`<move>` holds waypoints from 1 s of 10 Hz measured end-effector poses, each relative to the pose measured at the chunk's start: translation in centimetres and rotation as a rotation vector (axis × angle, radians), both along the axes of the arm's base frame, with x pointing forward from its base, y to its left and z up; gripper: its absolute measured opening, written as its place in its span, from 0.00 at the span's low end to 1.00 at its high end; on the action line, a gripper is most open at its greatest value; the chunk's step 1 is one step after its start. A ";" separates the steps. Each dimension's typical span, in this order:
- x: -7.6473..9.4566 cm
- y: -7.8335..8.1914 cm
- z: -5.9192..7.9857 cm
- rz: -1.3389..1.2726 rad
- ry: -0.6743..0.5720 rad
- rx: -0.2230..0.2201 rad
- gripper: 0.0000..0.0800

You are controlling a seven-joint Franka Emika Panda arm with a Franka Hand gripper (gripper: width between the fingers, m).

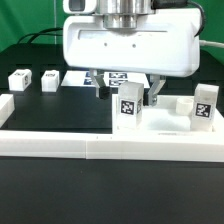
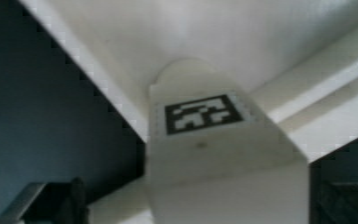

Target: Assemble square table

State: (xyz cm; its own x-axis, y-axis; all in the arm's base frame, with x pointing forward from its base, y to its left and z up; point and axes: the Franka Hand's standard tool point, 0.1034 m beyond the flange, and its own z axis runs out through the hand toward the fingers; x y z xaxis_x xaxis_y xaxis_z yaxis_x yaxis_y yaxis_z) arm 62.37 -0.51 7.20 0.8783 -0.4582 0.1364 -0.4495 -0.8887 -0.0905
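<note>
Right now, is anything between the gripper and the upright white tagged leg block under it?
Nothing visible. The gripper is open, fingers either side of the small white tagged leg block; the wrist view shows nothing else in between.

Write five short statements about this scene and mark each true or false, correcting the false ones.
1. The gripper has its fingers on either side of an upright tagged leg. True.
2. The gripper is clamped shut. False: its jaws stand open, with a gap to the leg on each side.
3. Two small leg blocks lie on the exterior view's left. True.
4. Nothing tagged stands on the exterior view's right. False: another tagged leg stands near that edge.
5. The wrist view shows no tag. False: a black-and-white tag shows on the leg there.
</note>
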 end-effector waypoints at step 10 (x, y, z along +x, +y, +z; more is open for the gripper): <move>0.3 -0.6 -0.2 -0.582 0.045 0.083 0.36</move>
